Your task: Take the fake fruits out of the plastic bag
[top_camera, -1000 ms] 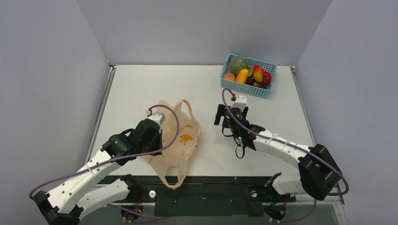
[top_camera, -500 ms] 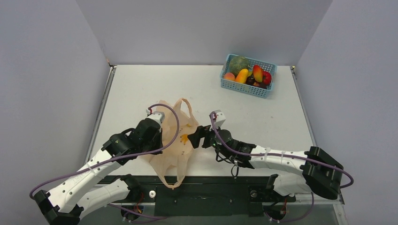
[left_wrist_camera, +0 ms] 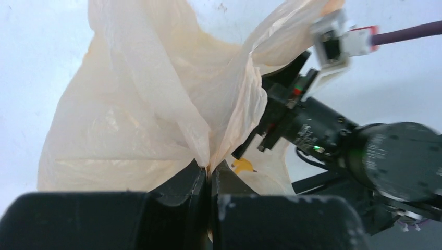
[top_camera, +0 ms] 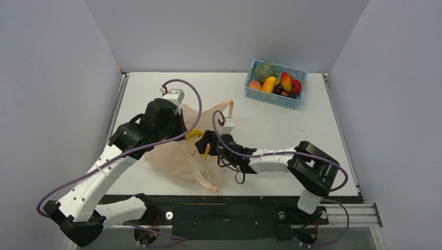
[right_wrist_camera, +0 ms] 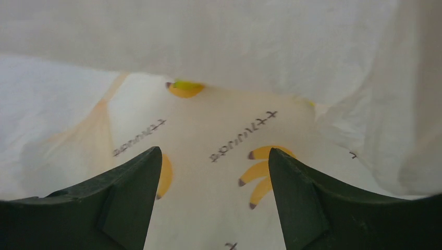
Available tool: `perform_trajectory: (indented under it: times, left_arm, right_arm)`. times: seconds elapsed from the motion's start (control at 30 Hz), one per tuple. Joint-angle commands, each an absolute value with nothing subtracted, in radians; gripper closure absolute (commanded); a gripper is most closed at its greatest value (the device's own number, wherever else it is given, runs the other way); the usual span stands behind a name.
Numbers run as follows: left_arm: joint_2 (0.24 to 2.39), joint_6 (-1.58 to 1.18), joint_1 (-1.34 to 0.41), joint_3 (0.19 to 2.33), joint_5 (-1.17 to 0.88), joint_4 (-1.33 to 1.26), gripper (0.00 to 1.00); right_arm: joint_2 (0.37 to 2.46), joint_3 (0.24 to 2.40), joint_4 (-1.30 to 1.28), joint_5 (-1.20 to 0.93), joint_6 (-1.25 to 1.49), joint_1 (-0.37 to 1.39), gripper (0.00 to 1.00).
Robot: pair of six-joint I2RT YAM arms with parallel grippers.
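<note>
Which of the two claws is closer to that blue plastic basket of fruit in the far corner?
Right. The right claw, open at the mouth of the thin pale-orange plastic bag, sits nearer the blue plastic basket; the left claw, pinching the bag, is farther left.

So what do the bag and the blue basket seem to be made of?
The bag looks like thin plastic film: translucent pale orange, creased, print showing through. The basket looks like rigid moulded plastic, light blue, with a lattice wall.
</note>
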State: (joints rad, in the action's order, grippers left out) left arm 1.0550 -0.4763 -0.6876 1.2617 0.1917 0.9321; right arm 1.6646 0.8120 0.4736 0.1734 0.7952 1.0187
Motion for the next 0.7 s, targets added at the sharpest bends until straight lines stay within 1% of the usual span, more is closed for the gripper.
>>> perform_trajectory:
  times: [0.0, 0.13, 0.2, 0.27, 0.33, 0.37, 0.4, 0.43, 0.5, 0.57, 0.67]
  left_arm:
    - [1.145, -0.409, -0.639, 1.485, 0.128, 0.936, 1.0]
    - [1.249, -0.412, -0.639, 1.711, 0.06, 0.992, 1.0]
    - [1.258, -0.434, -0.66, 1.737, -0.012, 0.978, 1.0]
    - [1.22, -0.456, -0.704, 1.654, -0.058, 0.924, 1.0]
    - [1.159, -0.479, -0.73, 1.513, -0.057, 0.885, 1.0]
    - [1.119, -0.492, -0.733, 1.403, -0.044, 0.881, 1.0]
    - [1.096, -0.495, -0.735, 1.351, -0.03, 0.886, 1.0]
    - [1.051, -0.503, -0.737, 1.241, 0.003, 0.893, 1.0]
    - [0.988, -0.506, -0.734, 1.104, 0.047, 0.922, 1.0]
    - [0.935, -0.505, -0.735, 1.014, 0.063, 0.963, 1.0]
    - [0.877, -0.508, -0.732, 0.964, 0.078, 0.994, 1.0]
  right_arm:
    - [1.754, 0.885, 0.577, 0.175, 0.922, 0.965, 0.3]
    - [1.831, 0.979, 0.6, 0.143, 0.98, 0.935, 0.31]
    - [1.841, 1.013, 0.601, 0.133, 0.988, 0.931, 0.31]
    - [1.838, 1.021, 0.608, 0.133, 0.992, 0.932, 0.31]
    - [1.829, 0.992, 0.614, 0.15, 0.984, 0.933, 0.31]
    - [1.822, 0.962, 0.613, 0.16, 0.972, 0.934, 0.31]
    - [1.82, 0.944, 0.608, 0.173, 0.966, 0.933, 0.31]
    - [1.81, 0.906, 0.606, 0.177, 0.948, 0.93, 0.3]
    - [1.785, 0.852, 0.589, 0.198, 0.897, 0.932, 0.3]
    - [1.753, 0.811, 0.554, 0.232, 0.841, 0.939, 0.29]
    - [1.711, 0.774, 0.512, 0.261, 0.777, 0.953, 0.28]
